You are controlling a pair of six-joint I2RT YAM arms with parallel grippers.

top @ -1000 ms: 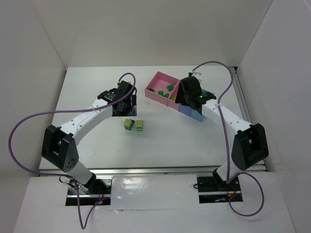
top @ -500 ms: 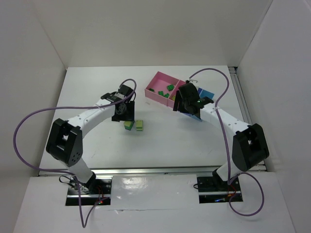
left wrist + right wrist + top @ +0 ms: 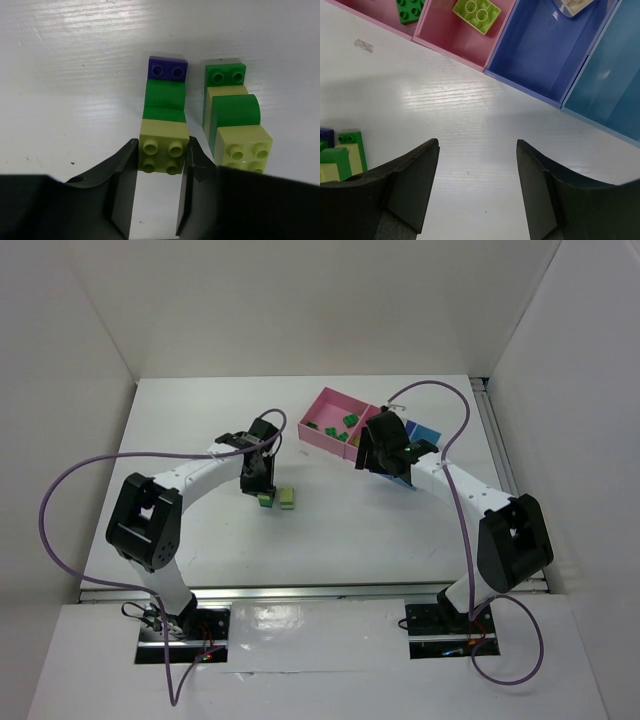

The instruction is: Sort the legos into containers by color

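Note:
Two short stacks of legos lie side by side on the white table. The left stack (image 3: 165, 97) is purple-blue, green and lime-yellow, and the right stack (image 3: 234, 112) is green, cream, green and lime. My left gripper (image 3: 161, 150) is shut on the lime-yellow end brick (image 3: 162, 140) of the left stack, with both fingers against its sides. From above, the left gripper (image 3: 260, 480) covers part of that stack (image 3: 265, 500). My right gripper (image 3: 477, 147) hangs open and empty over bare table, just in front of the containers: two pink bins (image 3: 465, 42), a dark blue one (image 3: 540, 55) and a light blue one (image 3: 610, 85).
The far pink bin (image 3: 322, 405) holds several green bricks. The near pink bin holds a lime brick (image 3: 476, 14). A cream brick (image 3: 572, 5) lies in the dark blue bin. White walls enclose the table on three sides.
My left arm came down onto the left stack, and its jaws closed on the lime-yellow brick. My right gripper drew back slightly from over the bins.

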